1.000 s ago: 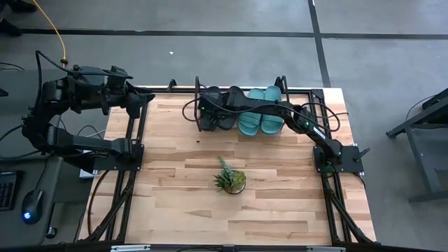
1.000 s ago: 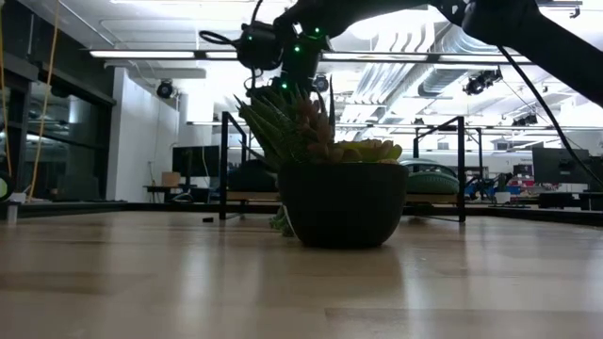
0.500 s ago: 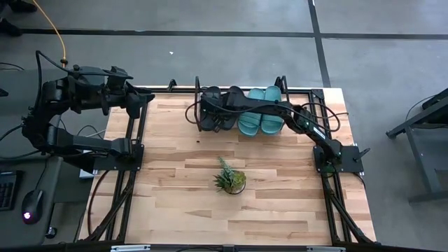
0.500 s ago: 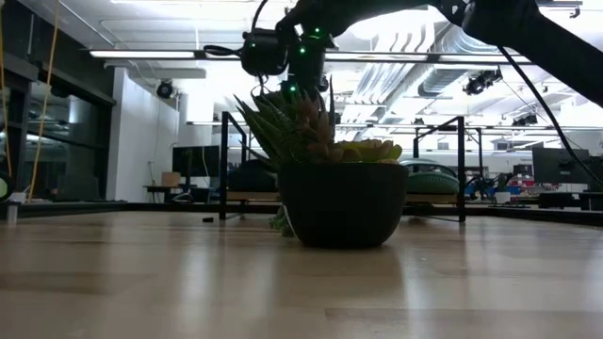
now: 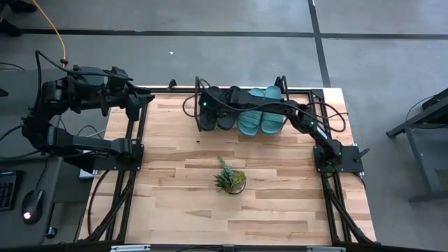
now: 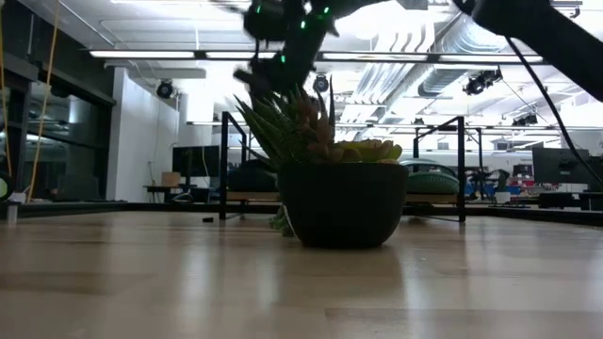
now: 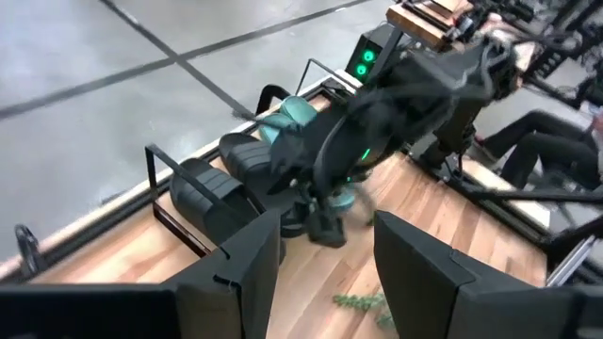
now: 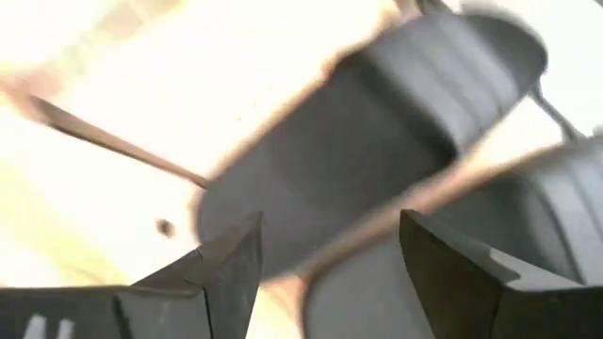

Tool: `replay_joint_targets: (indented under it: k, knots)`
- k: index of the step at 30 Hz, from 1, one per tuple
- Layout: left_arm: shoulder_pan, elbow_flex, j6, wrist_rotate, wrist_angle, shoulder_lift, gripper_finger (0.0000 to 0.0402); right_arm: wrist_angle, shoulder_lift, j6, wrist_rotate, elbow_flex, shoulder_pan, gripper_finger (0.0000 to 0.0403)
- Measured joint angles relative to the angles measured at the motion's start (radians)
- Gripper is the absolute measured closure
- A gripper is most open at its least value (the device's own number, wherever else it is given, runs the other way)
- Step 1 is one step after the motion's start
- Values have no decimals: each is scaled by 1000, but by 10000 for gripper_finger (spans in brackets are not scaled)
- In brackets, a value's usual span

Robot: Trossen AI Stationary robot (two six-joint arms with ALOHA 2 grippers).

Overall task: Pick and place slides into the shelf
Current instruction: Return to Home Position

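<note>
The right arm (image 5: 294,115) reaches from its base at the surface's (image 5: 280,210) right edge in a long, low stretch across to the far side, its wrist ending over the left end of the shelf (image 5: 197,85). The right pincer (image 5: 204,108) points down there, its two fingers (image 8: 226,273) spread wide with nothing between them. The left arm (image 5: 70,98) is folded back off the surface's left far corner, and the left pincer (image 5: 145,99) hangs just over that corner, likewise spread apart and empty.

The shelf stands along the far edge of the surface and carries all four slides side by side: the two black slides (image 5: 218,120) at the left, the two teal slides (image 5: 252,126) at the right, each pair close together. The right pincer hovers directly above the black slides, apart from them; its wrist view looks straight down on their ribbed straps. A potted plant (image 5: 229,180) stands alone near the middle of the surface, well apart from the shelf.
</note>
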Motion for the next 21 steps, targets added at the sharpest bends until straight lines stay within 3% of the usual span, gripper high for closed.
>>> replay_joint_targets:
  k: [11, 17, 21]
  knots:
    - [0, 0, 93, 46, 25, -17, 245, 271, -176, -107, -163, 2, -14, 167]
    - [0, 0, 164, 115, 91, -40, 245, 432, -222, -78, -383, 2, -36, 167]
    - [0, 0, 191, 150, 132, -54, 245, 526, -241, -11, -453, 1, -27, 167]
